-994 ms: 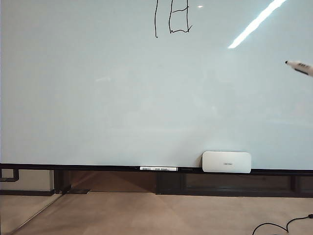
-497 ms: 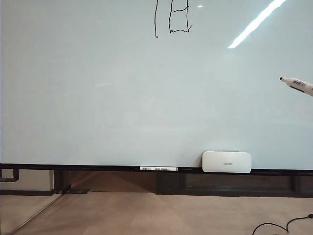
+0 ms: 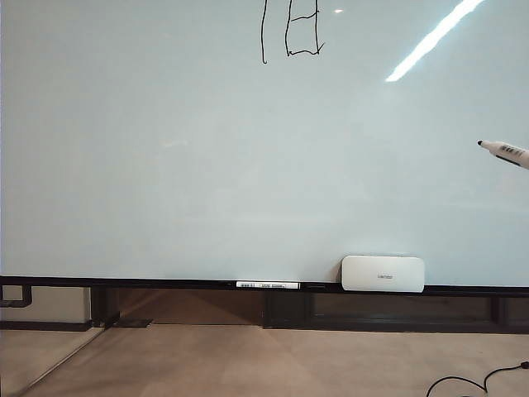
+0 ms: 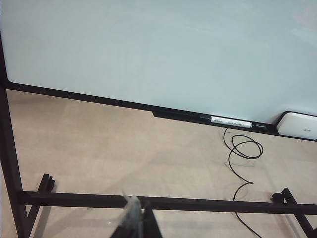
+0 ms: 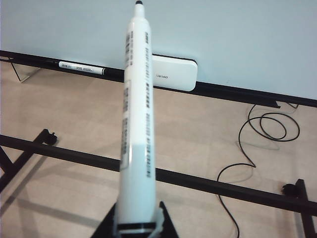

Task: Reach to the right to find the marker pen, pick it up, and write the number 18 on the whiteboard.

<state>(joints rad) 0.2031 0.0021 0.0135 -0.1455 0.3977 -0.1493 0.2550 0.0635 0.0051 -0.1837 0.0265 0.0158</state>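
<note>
Number 18 point(image 3: 291, 31) already drawn near top of whiteboard point(image 3: 165, 165); writing step judged complete, pen return or stow likely next. Right pincer point(image 5: 133, 225) clenched on marker pen point(image 5: 137, 119), tip clear of board at right edge of exterior view. Left pincer point(image 4: 136, 223) low over floor, holding nothing; whether spread or closed, cannot tell. Spare marker point(image 3: 267, 285) and eraser point(image 3: 383, 274) on rail.

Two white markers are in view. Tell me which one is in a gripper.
The marker pen, clamped in the right gripper, tip toward the whiteboard. The other marker lies on the board's rail beside the eraser.
</note>
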